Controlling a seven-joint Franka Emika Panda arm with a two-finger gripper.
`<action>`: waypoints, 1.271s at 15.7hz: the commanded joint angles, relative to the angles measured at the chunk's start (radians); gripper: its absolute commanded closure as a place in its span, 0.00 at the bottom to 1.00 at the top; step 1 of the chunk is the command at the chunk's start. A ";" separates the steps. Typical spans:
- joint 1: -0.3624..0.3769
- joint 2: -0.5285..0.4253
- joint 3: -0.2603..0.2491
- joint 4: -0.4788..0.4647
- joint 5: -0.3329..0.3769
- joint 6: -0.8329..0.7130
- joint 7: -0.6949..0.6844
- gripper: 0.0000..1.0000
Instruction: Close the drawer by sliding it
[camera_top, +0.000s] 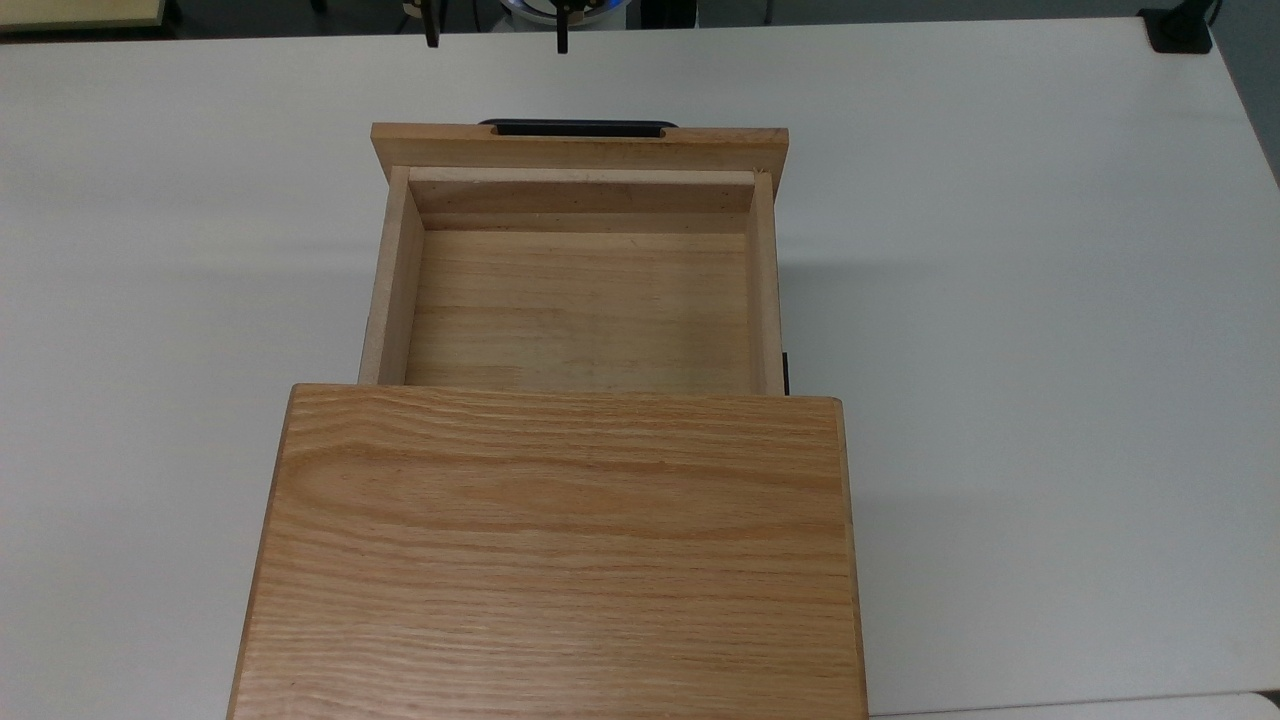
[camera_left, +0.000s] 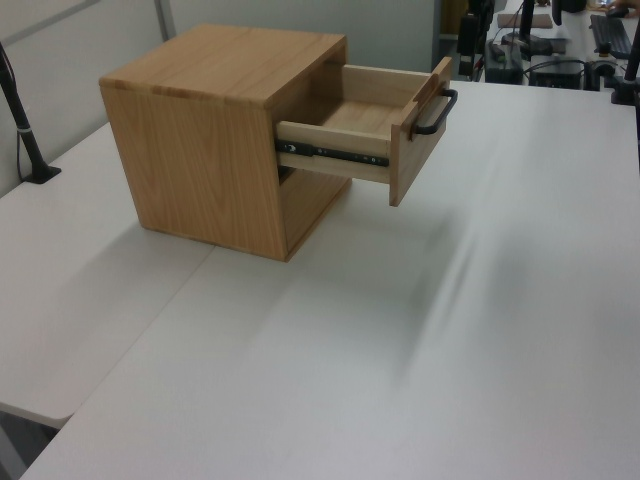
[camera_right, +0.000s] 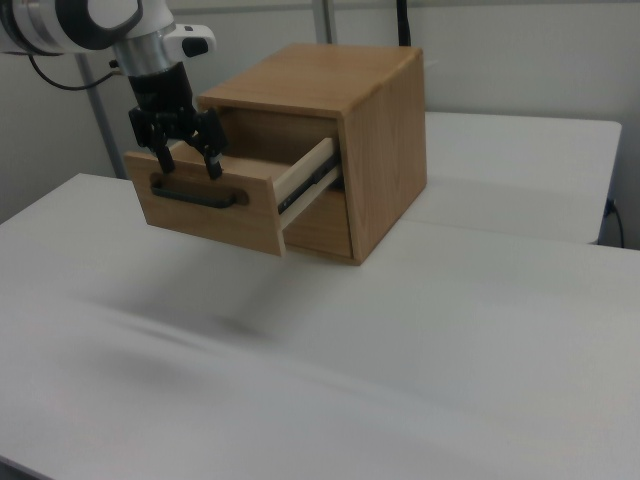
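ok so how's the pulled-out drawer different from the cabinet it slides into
The drawer is an open-topped tray, empty inside; the cabinet is a box open at the front, with a flat grained top. The drawer is smaller and hangs clear of the table on side rails; the cabinet stands on the table. The drawer carries a black bar handle; the cabinet's visible faces have none. Both are light oak.

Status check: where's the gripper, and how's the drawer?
Gripper open, above the handle, not touching. Drawer pulled well out of cabinet, empty. Nothing in its path.
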 joint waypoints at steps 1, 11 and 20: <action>0.016 -0.003 -0.007 -0.001 -0.013 -0.034 -0.010 0.00; 0.016 -0.003 -0.007 -0.001 -0.011 -0.034 -0.010 0.00; 0.001 -0.014 -0.009 -0.001 -0.013 -0.122 -0.238 0.00</action>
